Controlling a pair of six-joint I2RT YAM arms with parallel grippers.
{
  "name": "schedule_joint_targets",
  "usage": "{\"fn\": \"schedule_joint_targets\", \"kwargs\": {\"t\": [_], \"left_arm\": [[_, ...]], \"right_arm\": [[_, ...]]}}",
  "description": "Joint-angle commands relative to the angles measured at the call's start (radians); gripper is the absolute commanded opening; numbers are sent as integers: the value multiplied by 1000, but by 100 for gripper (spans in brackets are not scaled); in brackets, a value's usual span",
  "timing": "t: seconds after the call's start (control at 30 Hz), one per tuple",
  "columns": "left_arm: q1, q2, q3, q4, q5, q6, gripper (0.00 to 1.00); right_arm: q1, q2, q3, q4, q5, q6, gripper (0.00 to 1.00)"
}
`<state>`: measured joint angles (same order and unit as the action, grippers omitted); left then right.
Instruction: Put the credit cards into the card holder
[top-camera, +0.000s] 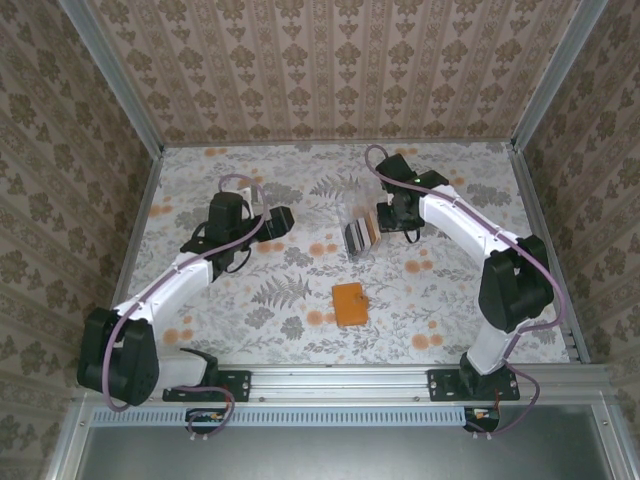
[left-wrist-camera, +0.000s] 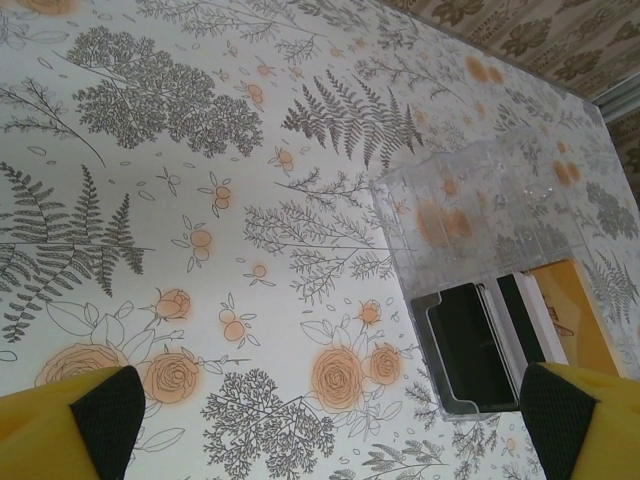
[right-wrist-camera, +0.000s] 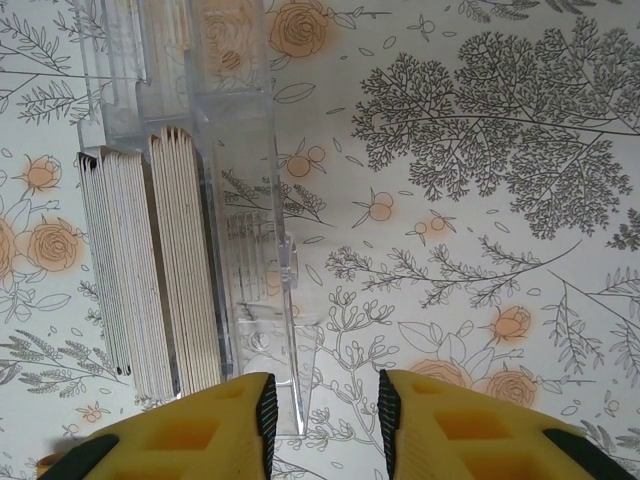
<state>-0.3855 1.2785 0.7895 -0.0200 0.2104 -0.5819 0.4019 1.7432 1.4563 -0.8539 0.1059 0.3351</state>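
Grey-and-orange floral desk inside beige patterned walls

The desk is white, printed with grey ferns, trees and pale orange roses; the walls carry tan damask motifs in stripes. The card holder, lower centre of the top view, is plain orange. The clear box is colourless. The credit cards in it show cream and grey-white edges, and black, white and yellow faces in the left wrist view. The left tool and right tool are yellow with black pads.
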Motion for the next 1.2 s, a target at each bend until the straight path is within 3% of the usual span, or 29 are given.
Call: {"fn": "schedule_joint_targets", "kwargs": {"t": [0.0, 0.33, 0.6, 0.83, 1.17], "left_arm": [[2, 12, 22, 17, 27, -16, 100], [2, 19, 27, 3, 34, -19, 100], [2, 19, 33, -9, 35, -18, 100], [2, 24, 37, -9, 41, -18, 100], [2, 39, 51, -19, 50, -12, 100]], "right_arm": [[-10, 41, -8, 10, -42, -24, 36], [-26, 84, -2, 24, -78, -59, 32], [-35, 98, -2, 32, -92, -241, 18], [-46, 109, -2, 71, -117, -414, 14], [-106, 139, 45, 67, -239, -496, 14]]}}
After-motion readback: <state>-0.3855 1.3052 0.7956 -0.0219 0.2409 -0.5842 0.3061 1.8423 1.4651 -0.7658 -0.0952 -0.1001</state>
